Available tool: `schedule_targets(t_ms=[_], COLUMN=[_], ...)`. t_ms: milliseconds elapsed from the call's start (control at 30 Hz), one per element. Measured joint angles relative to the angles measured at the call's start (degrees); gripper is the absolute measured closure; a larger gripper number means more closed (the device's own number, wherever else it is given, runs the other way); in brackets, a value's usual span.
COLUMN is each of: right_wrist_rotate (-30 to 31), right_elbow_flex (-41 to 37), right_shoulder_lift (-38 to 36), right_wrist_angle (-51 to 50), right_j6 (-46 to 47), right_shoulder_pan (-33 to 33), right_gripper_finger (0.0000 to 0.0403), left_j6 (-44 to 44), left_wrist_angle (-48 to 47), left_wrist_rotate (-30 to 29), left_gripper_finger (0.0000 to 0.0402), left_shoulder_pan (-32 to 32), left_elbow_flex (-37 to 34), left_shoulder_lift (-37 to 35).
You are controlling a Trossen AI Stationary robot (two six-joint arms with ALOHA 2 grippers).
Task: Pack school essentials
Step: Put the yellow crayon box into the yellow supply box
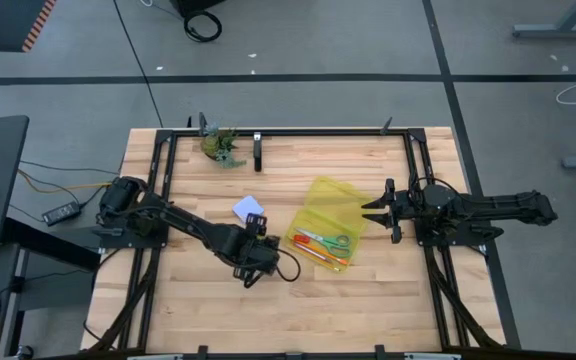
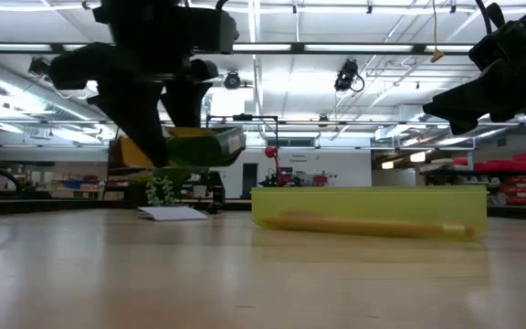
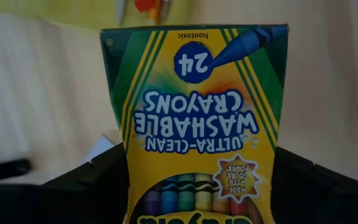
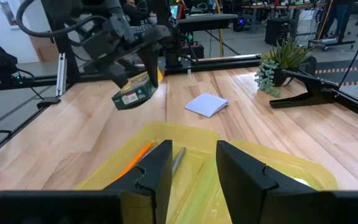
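Crayon box clamped in left gripper above wood table; right gripper parted — workshop behind.

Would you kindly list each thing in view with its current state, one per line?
Left gripper: shut on crayon box, above the table.
Crayon box: held, lifted clear of the table.
Right gripper: open, over the pouch.
Pouch: lying open on the table.
Scissors: lying in the pouch.
Pencils: lying in the pouch.
Pad: flat on the table, outside the pouch.
Plant: upright at the table's far edge.
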Motion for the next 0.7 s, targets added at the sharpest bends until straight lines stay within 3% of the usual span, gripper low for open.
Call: schedule_targets(t_ms=[200,700], right_wrist_rotate=[0.0,0.0], right_elbow_flex=[0.0,0.0], right_shoulder_lift=[0.01,0.01], right_wrist_angle=[0.01,-0.01], right_j6=[0.0,0.0], right_shoulder_pan=[0.0,0.0], right_gripper_finger=[0.0272,0.0272], left_j6=[4.28,5.86], left_wrist_angle=[0.33,1.3], left_wrist_rotate=[-3.35,-3.58], left_gripper_finger=[0.01,0.01], left_shoulder_pan=[1.28,1.21], left_elbow_flex=[1.32,1.12], left_shoulder_lift=[0.0,0.0])
